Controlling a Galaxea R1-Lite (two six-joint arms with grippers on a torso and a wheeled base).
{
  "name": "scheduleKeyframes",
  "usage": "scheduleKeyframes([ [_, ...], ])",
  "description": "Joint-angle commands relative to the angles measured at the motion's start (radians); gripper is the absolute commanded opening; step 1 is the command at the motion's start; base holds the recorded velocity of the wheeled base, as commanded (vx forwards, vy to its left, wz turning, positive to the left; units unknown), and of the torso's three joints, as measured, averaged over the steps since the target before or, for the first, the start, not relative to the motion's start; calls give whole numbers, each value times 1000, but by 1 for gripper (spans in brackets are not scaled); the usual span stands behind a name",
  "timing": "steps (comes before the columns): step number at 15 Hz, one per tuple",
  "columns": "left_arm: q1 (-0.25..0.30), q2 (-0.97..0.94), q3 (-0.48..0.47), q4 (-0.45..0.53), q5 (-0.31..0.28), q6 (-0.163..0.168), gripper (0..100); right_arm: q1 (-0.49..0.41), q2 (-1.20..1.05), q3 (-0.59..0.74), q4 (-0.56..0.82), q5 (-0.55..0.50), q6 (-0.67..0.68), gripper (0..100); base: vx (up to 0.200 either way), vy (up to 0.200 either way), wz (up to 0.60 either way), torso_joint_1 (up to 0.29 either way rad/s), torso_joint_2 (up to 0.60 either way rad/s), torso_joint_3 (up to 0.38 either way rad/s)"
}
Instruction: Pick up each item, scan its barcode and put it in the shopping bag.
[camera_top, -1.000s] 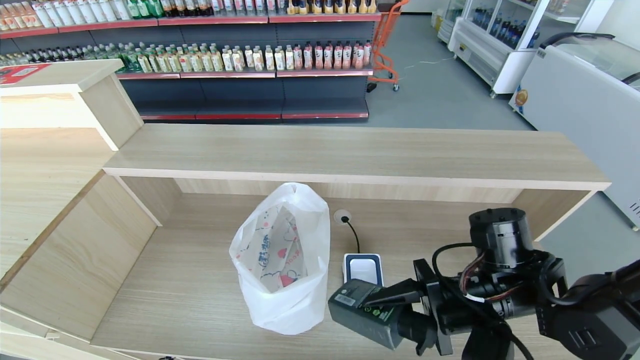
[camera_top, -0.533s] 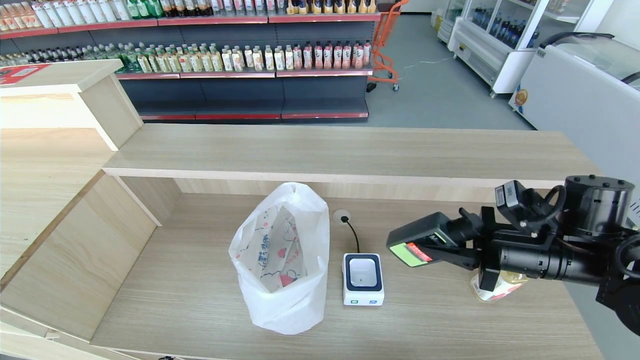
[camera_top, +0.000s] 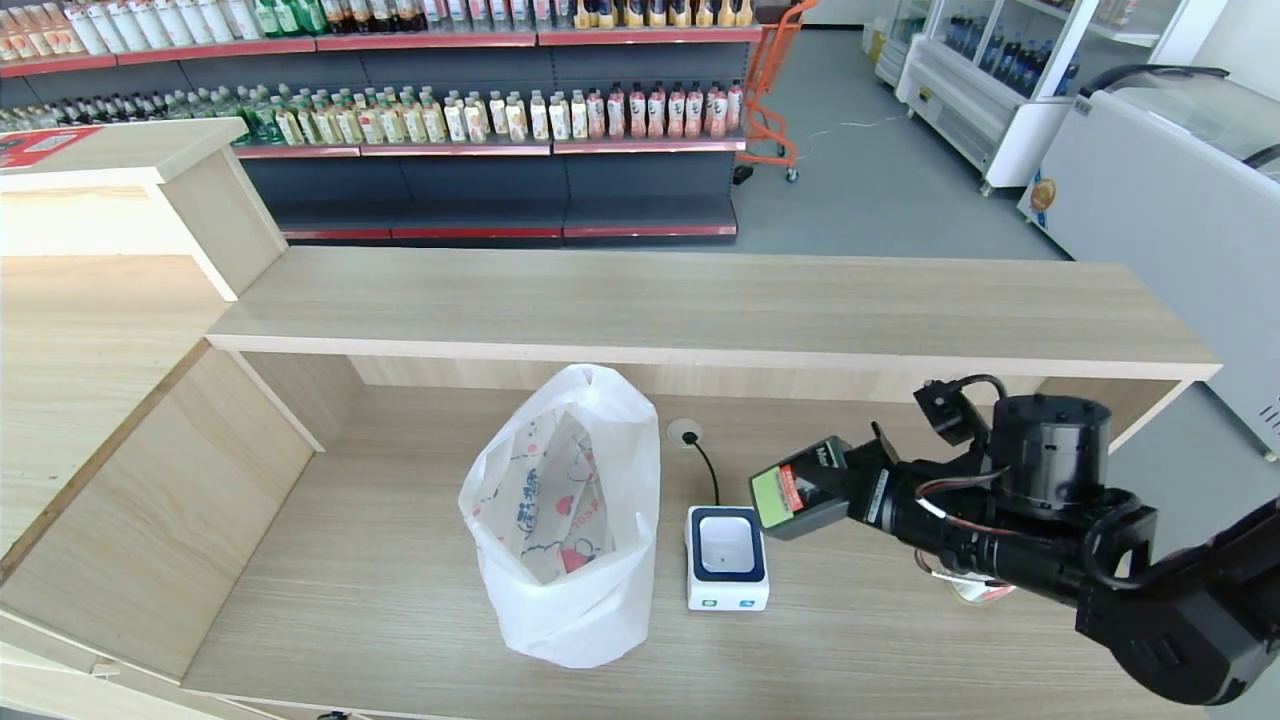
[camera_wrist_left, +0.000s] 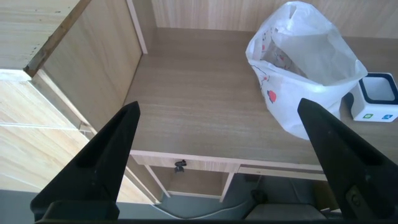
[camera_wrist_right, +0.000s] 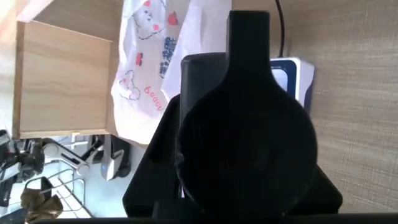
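My right gripper (camera_top: 835, 482) is shut on a dark box (camera_top: 797, 488) with a green and red label, held in the air just right of and above the white barcode scanner (camera_top: 727, 557). The labelled end faces left toward the scanner. The white shopping bag (camera_top: 560, 520) stands open left of the scanner, with print on it. In the right wrist view the dark box (camera_wrist_right: 245, 155) blocks most of the scene, with the bag (camera_wrist_right: 149, 56) and scanner (camera_wrist_right: 295, 74) behind it. My left gripper (camera_wrist_left: 221, 162) hangs open and empty off the counter's near left edge.
A drink bottle (camera_top: 975, 588) stands on the counter at the right, mostly hidden behind my right arm. The scanner's cable (camera_top: 708, 470) runs to a hole in the counter. A raised wooden ledge (camera_top: 700, 310) borders the far side, and a side wall (camera_top: 150, 500) the left.
The right gripper carried the box from in front of the scanner, out to the right, then back left toward the scanner, turning its label end leftward. Bag and scanner stayed put.
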Motion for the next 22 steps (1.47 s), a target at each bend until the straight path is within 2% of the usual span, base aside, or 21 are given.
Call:
scheduleKeyframes([
  [1,0,0,0,0,0,0,100,54,132,-5,1,-78,15,0,0,0,0,0,0,0],
  [5,0,0,0,0,0,0,100,85,212,-63,7,-151,1,0,0,0,0,0,0,0],
  [10,0,0,0,0,0,0,100,85,275,-77,-2,-159,-105,0,0,0,0,0,0,0],
  [12,0,0,0,0,0,0,100,83,312,-120,-2,-164,-140,0,0,0,0,0,0,0],
  [16,0,0,0,0,0,0,100,102,365,-211,4,-203,-166,0,0,0,0,0,0,0],
  [22,0,0,0,0,0,0,100,113,413,-241,-2,-202,-208,0,0,0,0,0,0,0],
])
